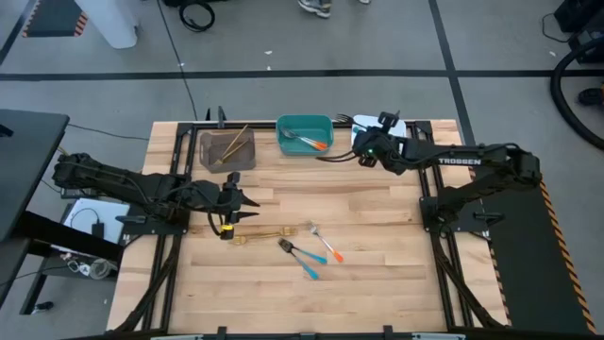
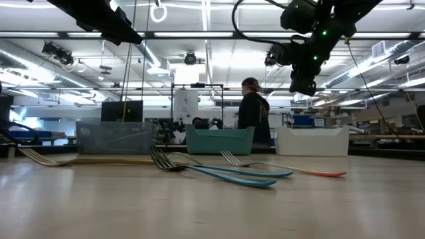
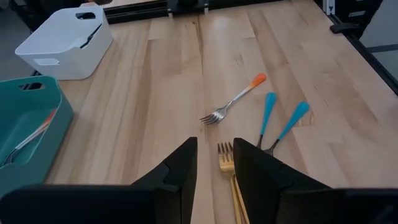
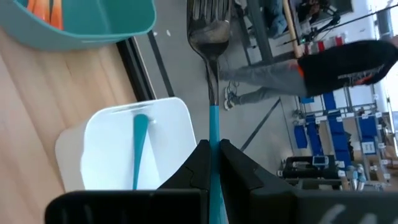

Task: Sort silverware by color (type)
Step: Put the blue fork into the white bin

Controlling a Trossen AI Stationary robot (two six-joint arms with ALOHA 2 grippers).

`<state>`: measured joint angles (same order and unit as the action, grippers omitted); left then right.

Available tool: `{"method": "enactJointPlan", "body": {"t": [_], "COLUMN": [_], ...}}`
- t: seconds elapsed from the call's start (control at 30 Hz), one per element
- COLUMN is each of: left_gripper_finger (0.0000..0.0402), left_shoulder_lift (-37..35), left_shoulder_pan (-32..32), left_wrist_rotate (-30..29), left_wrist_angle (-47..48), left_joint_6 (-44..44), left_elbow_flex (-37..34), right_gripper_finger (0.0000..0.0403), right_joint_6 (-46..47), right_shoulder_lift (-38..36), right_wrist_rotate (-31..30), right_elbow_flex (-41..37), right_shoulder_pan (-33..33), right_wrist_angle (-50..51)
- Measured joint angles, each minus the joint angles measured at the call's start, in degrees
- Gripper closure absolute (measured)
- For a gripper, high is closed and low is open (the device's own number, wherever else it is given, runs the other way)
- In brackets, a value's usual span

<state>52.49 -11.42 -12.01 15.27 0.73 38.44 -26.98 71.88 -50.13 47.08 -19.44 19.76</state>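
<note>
My right gripper (image 4: 213,163) is shut on a blue-handled fork (image 4: 209,37) and hangs in the air by the white bin (image 4: 112,143), near the table's far edge (image 1: 363,135). A blue-handled piece (image 4: 139,146) lies in that bin. My left gripper (image 3: 215,167) is open above the tines of the gold forks (image 3: 226,155), clear of the table. An orange-handled fork (image 3: 233,99) and two blue-handled forks (image 3: 281,121) lie flat on the wood beyond it. Gold pieces lie in the grey bin (image 1: 226,149), and orange-handled pieces lie in the teal bin (image 1: 305,134). My right gripper pinches the fork's blue handle (image 4: 213,127) between its two fingers, which lie along the handle. The fork is lifted clear. Its metal neck and tines (image 4: 208,15) stick out past the fingertips, over the table's far edge.
The three bins stand in a row along the far edge: grey, teal, then white. Bare wood (image 1: 377,246) lies right of the loose forks. A person (image 2: 254,109) stands in the room behind the table.
</note>
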Motion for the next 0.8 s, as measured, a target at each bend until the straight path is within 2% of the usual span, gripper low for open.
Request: {"method": "enactJointPlan", "body": {"t": [0.23, 0.53, 0.8], "left_gripper_finger": [0.029, 0.029, 0.029], "left_shoulder_lift": [0.0, 0.0, 0.0], "left_shoulder_pan": [0.0, 0.0, 0.0], "left_wrist_rotate": [-0.5, -2.6, -2.6], "left_wrist_angle": [0.0, 0.0, 0.0], "left_joint_6": [0.1, 1.5, 1.4], "left_elbow_flex": [0.0, 0.0, 0.0], "right_gripper_finger": [0.0379, 0.0378, 0.0378], "right_joint_6": [-4.8, -5.6, -11.9], "right_shoulder_lift": [0.0, 0.0, 0.0], "right_wrist_rotate": [0.1, 1.5, 3.9], "right_elbow_flex": [-4.9, -10.9, -17.8], "right_shoulder_pan": [-1.5, -4.2, -6.4], "right_wrist_angle": [-9.4, -18.6, -31.5]}}
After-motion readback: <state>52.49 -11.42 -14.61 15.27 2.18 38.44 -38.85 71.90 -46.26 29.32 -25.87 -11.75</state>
